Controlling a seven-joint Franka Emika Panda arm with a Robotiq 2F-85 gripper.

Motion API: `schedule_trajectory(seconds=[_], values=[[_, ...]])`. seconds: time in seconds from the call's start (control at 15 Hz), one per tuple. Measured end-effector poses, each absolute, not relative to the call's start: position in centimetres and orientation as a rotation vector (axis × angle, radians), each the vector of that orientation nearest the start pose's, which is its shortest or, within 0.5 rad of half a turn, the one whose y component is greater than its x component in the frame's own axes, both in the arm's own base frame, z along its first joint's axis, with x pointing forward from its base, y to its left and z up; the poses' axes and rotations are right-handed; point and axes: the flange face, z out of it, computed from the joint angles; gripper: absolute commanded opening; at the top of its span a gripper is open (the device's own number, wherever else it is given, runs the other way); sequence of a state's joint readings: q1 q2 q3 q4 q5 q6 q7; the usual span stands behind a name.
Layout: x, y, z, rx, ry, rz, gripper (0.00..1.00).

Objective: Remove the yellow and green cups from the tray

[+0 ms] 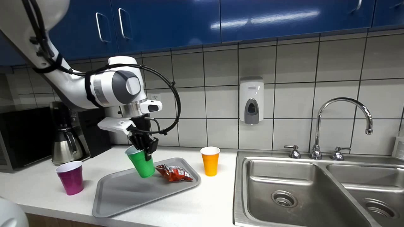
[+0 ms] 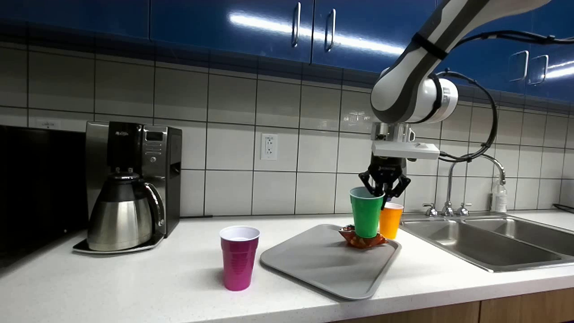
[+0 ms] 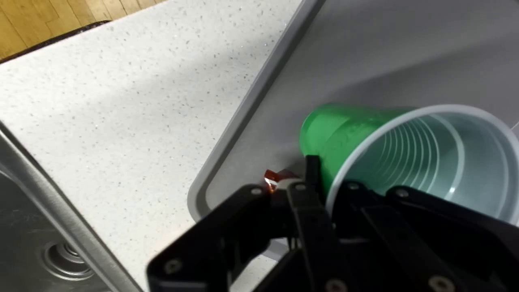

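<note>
White tiles and blue cupboards back a pale worktop with a steel sink let into it. In an exterior view the claw is clamped on the rim of the green cup, which hangs at seven o'clock from it, over the grey tray. Its long axis leans, mouth towards eleven o'clock and base towards five. A red snack bag lies on the tray at three o'clock from that base. The yellow cup, nearly orange here, stands on the worktop at three o'clock from the claw, already off the tray; a purple cup stands at eight.

In an exterior view the green cup is at eight o'clock from the claw, its axis close to the twelve-to-six line, so the lean hardly shows. Its base looks raised, though I cannot tell how far above the tray.

In the wrist view the claw grips the wall of the green cup, part inside the mouth and part outside. The cup is at two o'clock from the claw, mouth towards four and base towards ten, where the tray's edge runs with the worktop beyond. I judge the coming move turns on that slant: carry the base past the edge, then bring the cup level before letting go, lest it tip.
</note>
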State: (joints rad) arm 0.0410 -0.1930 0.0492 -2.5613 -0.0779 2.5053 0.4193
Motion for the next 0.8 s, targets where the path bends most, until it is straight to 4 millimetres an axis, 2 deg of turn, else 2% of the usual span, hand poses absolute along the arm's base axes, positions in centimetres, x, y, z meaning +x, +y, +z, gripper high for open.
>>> schedule_trajectory(seconds=[0.27,0.8], values=[[43.6,1.5,35.1,-3.117,0.514,-0.240,0.01],[42.2,-3.8,34.1,-3.088,0.693,-0.197,0.01]])
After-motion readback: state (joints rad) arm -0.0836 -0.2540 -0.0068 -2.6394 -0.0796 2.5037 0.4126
